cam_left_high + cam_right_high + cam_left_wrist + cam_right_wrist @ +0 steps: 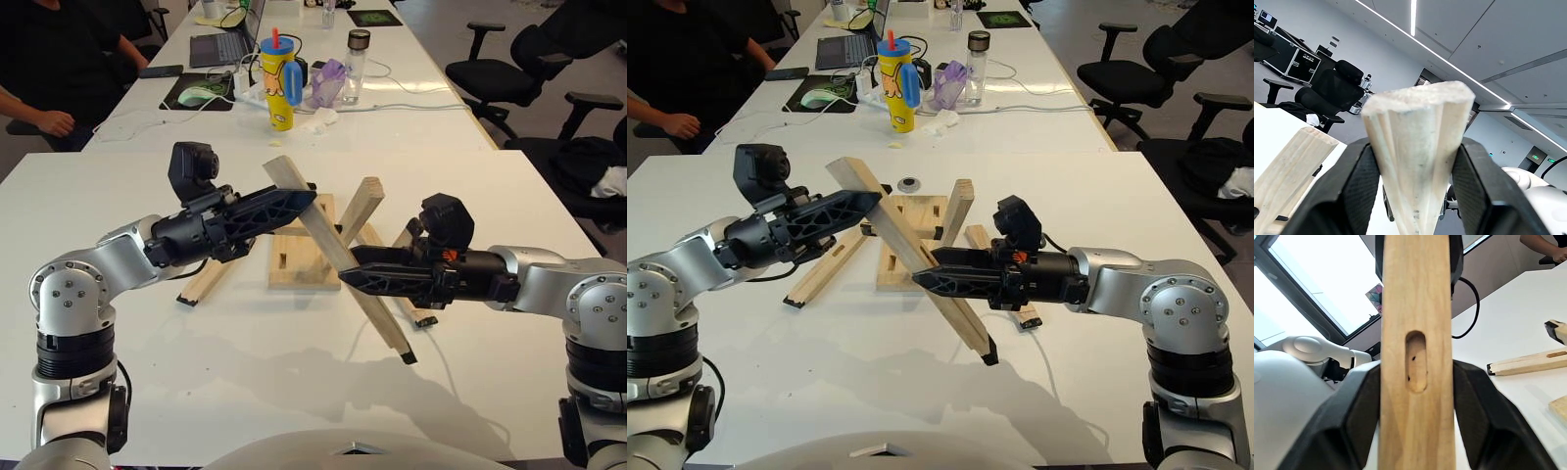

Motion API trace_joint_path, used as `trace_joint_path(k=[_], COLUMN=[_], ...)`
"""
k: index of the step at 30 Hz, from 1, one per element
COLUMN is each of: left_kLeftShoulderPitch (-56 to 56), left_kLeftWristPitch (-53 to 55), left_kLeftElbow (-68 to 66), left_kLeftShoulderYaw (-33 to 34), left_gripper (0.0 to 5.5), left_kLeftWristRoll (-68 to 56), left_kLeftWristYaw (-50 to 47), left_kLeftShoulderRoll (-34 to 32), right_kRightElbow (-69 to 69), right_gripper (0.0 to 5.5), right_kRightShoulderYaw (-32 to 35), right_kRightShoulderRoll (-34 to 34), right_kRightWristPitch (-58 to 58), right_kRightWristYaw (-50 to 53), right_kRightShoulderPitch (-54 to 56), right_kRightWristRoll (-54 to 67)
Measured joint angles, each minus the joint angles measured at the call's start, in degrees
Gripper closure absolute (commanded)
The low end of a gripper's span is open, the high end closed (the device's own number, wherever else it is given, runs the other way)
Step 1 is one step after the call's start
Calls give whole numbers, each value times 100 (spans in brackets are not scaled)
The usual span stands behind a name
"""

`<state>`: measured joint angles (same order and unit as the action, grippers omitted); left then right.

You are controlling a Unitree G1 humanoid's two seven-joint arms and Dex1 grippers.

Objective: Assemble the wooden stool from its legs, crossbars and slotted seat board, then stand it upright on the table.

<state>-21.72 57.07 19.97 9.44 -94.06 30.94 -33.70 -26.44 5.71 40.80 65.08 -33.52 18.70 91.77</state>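
**Stool barely begun: one leg gripped, another slanting up behind it**

Pinches a single long leg (377,313) with both arms: left fingers (279,204) pressed on its upper end, right fingers (377,277) pressed on its middle, either side of an oval slot. Holds it tilted, lower end well above the tabletop (147,392), down past the right fingers.

Leaves the seat board (294,272) lying flat just behind both sets of fingers. Shows a second leg (361,206) slanting up between the two sets of fingers, behind the held one; cannot tell whether joined to the board or only leaning. Leaves a loose piece (204,282) flat on the tabletop under the left fingers and a second loose piece (423,316) under the right fingers.

Reads as an early stage. Left to do, by this judgement: fit crossbars into the legs, seat in the board whichever legs are not yet in it, and stand the stool upright.
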Motion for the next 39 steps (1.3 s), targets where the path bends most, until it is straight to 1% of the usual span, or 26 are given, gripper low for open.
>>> trace_joint_path(k=[8,9,14,16,21,26,28,32,36,39], left_kLeftShoulderPitch=[413,420,501,583,1109,1697,1828,1825,1346,1080], left_kLeftWristPitch=[-16,-21,136,179,190,192,130,-78,-301,-362], left_kLeftElbow=[67,67,64,45,-24,-428,-733,-1248,-1826,-1922], left_kLeftShoulderYaw=[93,93,85,210,748,1160,1238,1275,1379,1353], left_gripper=[344,344,344,344,344,344,344,344,344,344], left_kLeftWristRoll=[215,243,459,481,677,1485,1874,2415,2823,2963], left_kLeftWristYaw=[368,401,439,526,714,1408,1760,2214,2363,2501], left_kLeftShoulderRoll=[-355,-375,-611,-762,-1104,-1708,-1880,-1990,-2069,-2069], right_kRightElbow=[3,0,32,32,-30,-308,-267,154,686,963], right_gripper=[345,316,234,231,231,231,231,231,231,231], right_kRightShoulderYaw=[-19,-20,54,58,-38,-665,-985,-1440,-1913,-1945], right_kRightShoulderRoll=[12,-6,-139,-171,-240,-336,-580,-1398,-2223,-2673], right_kRightWristPitch=[0,-2,-330,-414,-687,-885,-1006,-1453,-1969,-2218], right_kRightWristYaw=[-222,-246,-66,19,123,303,529,1196,1544,1754], right_kRightShoulderPitch=[-1,-1,-23,-89,-336,-855,-1024,-1135,-1304,-1301], right_kRightWristRoll=[-380,-434,-589,-634,-1312,-2391,-2866,-3793,-4639,-4898])
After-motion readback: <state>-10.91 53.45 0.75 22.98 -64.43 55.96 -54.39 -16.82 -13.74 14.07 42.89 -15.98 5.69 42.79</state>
